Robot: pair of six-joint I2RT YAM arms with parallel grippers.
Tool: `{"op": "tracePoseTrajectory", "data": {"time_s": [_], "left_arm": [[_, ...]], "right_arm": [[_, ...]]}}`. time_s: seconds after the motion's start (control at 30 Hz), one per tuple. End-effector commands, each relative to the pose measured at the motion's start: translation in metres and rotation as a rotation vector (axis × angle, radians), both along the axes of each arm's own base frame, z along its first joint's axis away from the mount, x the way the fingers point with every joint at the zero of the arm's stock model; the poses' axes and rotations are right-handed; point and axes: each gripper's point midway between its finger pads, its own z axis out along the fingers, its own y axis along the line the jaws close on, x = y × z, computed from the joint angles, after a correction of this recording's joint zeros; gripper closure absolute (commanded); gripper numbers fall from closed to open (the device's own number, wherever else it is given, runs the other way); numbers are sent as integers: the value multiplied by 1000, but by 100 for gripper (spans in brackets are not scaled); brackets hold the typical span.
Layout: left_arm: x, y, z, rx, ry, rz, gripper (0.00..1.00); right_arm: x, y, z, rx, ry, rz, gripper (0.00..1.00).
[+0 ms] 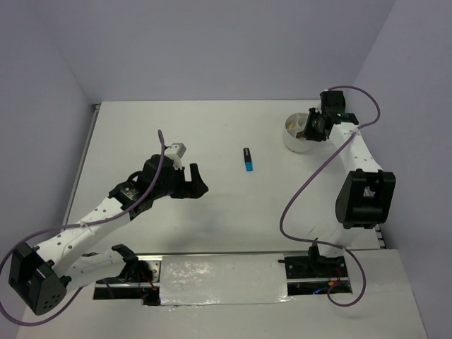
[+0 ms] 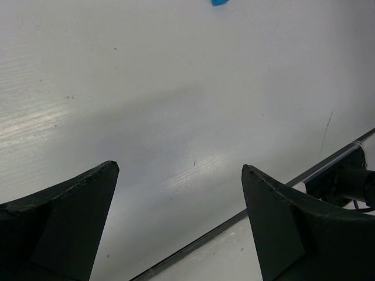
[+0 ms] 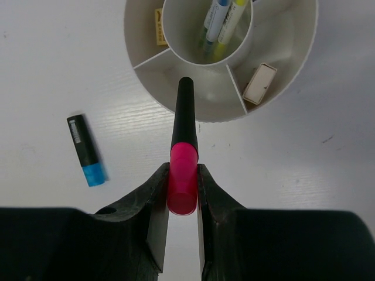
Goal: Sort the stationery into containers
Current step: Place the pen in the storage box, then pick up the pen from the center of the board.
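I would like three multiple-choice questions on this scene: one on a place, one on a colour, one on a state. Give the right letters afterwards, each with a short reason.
1. Where does the short blue-and-black plastic highlighter lie?
A. on the white table, outside the round white divided bowl
B. inside the bowl's centre cup
C. under the bowl

2. The right end effector grips a black-tipped plastic highlighter. What colour is the gripped part?
A. green
B. pink
C. yellow

3. What is the state of the left end effector?
A. shut on a pen
B. shut on an eraser
C. open, holding nothing

Answers:
1 A: it lies flat on the table, apart from the bowl.
2 B: a pink body shows between the fingers.
3 C: its fingers stand wide apart over bare table.
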Motion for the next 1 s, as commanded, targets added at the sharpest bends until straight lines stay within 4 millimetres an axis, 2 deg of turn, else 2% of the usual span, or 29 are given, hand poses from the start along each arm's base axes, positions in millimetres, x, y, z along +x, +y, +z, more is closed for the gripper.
{"op": "tracePoseTrajectory", "data": {"time_s": [0.0,0.03,0.2,0.23,0.3,0.43,0.5,0.53,0.57,0.63,0.67,0.7,0.73,0.77,0.8,0.83,0.87,0.9,0.93,0.97], "left_arm": [[8,-1,2,-1,-21,22,1],[9,-2,0,6,-14,19,1],[14,-6,-4,18,0,20,0],[17,-7,-3,18,2,21,1],[19,-9,-2,18,0,18,1],[28,-16,4,19,-5,16,1],[35,-21,5,16,-3,20,1],[40,-21,5,21,-6,36,1],[44,-22,4,29,-4,48,1],[58,-28,3,52,8,82,2],[59,-29,-2,82,30,101,2],[73,-30,-4,105,42,160,2],[78,-33,-6,121,52,178,2],[78,-38,-12,148,75,185,2],[92,-48,-14,167,80,217,2],[97,-53,-18,189,83,222,2],[105,-65,-6,192,68,223,2],[114,-73,-27,242,92,221,2],[121,-80,-32,256,88,206,3],[130,-85,-37,276,82,206,3]], "right_arm": [[15,1,9,8,-26,21,82],[15,0,8,7,-23,20,75],[21,-4,13,-11,-21,6,53],[22,-4,14,-10,-21,4,45],[23,-6,20,-15,-26,-6,35],[20,-7,41,-19,-70,-21,29],[15,-5,61,-17,-115,-27,29],[11,-4,66,-23,-129,-31,25],[4,-1,86,-27,-179,-31,25],[-7,12,99,-38,-217,-8,24],[-18,23,118,-44,-270,6,24],[-25,39,123,-42,-293,41,23],[-33,42,116,-47,-281,35,23],[-45,46,130,-41,-325,38,23],[-52,50,129,-26,-336,38,23],[-63,57,114,-18,-312,54,23],[-74,60,126,0,-365,60,23],[-82,63,124,12,-370,65,23],[-93,72,106,28,-344,91,23],[-105,75,115,53,-384,106,23]]}}
